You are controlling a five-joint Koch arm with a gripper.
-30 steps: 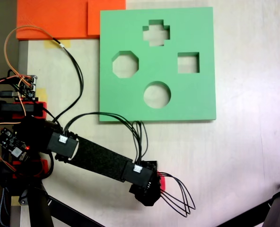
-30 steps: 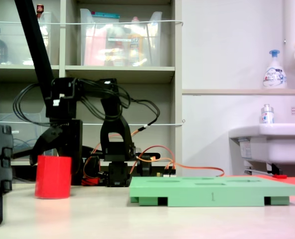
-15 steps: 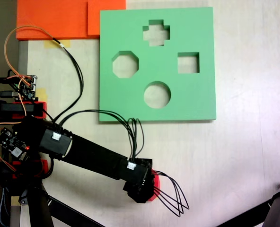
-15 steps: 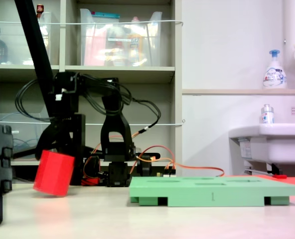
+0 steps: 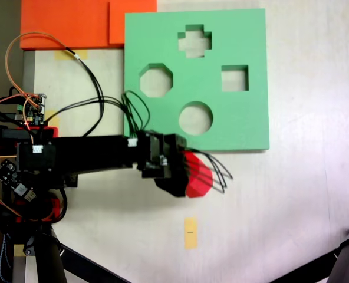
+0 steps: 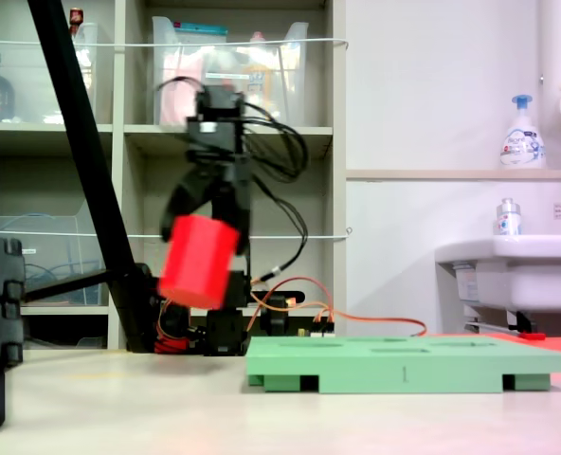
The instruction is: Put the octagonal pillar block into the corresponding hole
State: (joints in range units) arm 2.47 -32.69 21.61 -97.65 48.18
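Observation:
The octagonal pillar block (image 5: 199,177) is a bright red foam prism held off the table, just in front of the green board's near edge. Seen from the side in a fixed view, the block (image 6: 198,262) hangs tilted well above the tabletop, left of the green board (image 6: 404,366). My gripper (image 5: 183,172) is shut on the block, its black fingers clasping it from both sides, as the side-on fixed view also shows of the gripper (image 6: 208,223). The corresponding hole (image 5: 157,81), an eight-sided cutout, lies at the left of the green board (image 5: 239,35), beyond the block.
The board also has a cross cutout (image 5: 194,41), a square cutout (image 5: 234,78) and a round cutout (image 5: 196,118). Orange foam sheets (image 5: 74,23) lie at the back left. A yellow tape mark (image 5: 190,232) sits on the table. Tripod legs (image 5: 339,265) reach in at the front.
The arm swung from the front of the table toward the board and lifted the red block high off the surface. The yellow tape mark is now uncovered.

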